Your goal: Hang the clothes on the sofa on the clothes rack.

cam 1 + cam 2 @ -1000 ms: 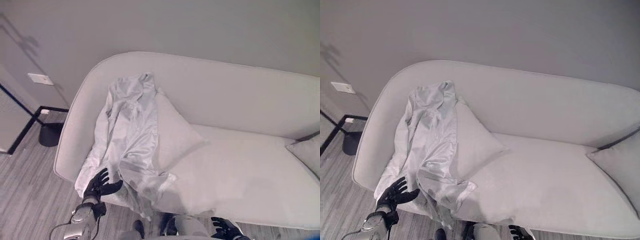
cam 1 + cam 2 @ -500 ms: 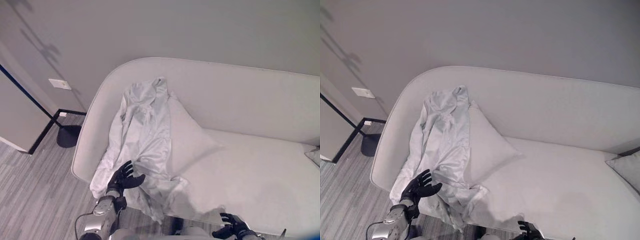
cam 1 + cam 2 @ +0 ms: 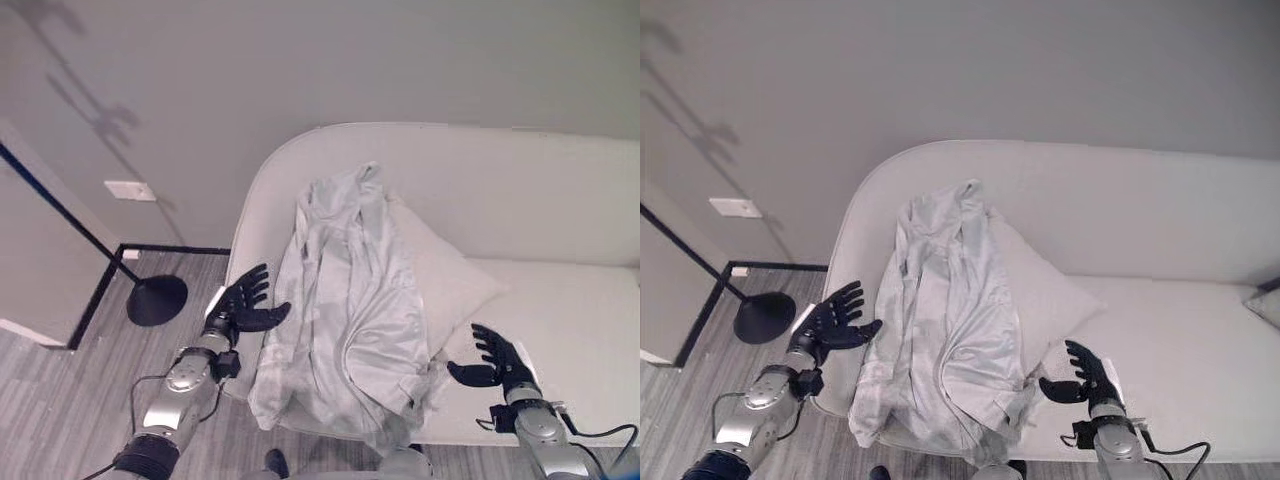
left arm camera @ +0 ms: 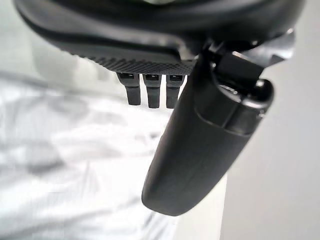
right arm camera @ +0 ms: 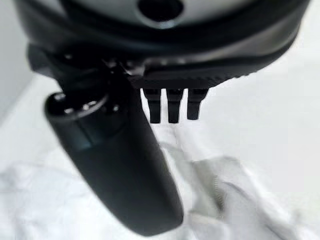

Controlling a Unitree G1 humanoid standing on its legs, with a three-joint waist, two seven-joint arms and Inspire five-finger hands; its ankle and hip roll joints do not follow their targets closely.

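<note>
A pale, silvery-white garment (image 3: 350,300) with a satin sheen lies draped over the left end of a light grey sofa (image 3: 520,190). Its top is bunched against the backrest, and the cloth runs down in long soft folds across the seat, with the crumpled lower edge hanging over the sofa's front. It lies partly over a pillow (image 3: 445,285) of the same pale colour, which leans against the backrest just to its right. The left hand (image 3: 243,305) hovers beside the garment's left edge, by the sofa's rounded arm, with fingers spread wide and straight and nothing in its grasp. The right hand (image 3: 492,358) is held over the seat near the garment's lower right corner, palm turned toward the cloth, fingers likewise spread and empty. On the wood-look floor (image 3: 60,400) to the left stands a dark round lamp base (image 3: 157,299) near a black-framed panel (image 3: 40,260).
</note>
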